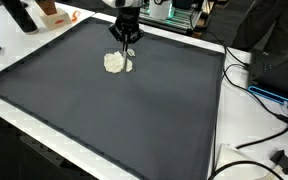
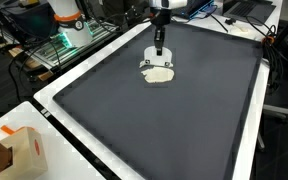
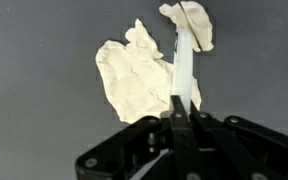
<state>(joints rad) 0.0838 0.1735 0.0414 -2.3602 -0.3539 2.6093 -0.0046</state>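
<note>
Flattened cream dough (image 3: 134, 75) lies on the dark grey mat (image 3: 44, 120), near the mat's far edge in both exterior views (image 1: 116, 63) (image 2: 160, 72). My gripper (image 3: 182, 108) hangs straight above the dough, jaws pressed together on a thin white scraper. That scraper reaches from the jaws towards a small piece of the dough (image 3: 192, 24). In the exterior views the gripper (image 1: 125, 40) (image 2: 159, 46) stands vertical, fingertips just over the dough. All of the dough still rests on the mat.
The mat (image 1: 134, 115) covers nearly the whole white table (image 2: 79, 150). A cardboard box (image 2: 24, 150) sits at one table corner. Cables (image 1: 256, 88) and black gear lie along another side. Shelves and equipment stand behind the arm.
</note>
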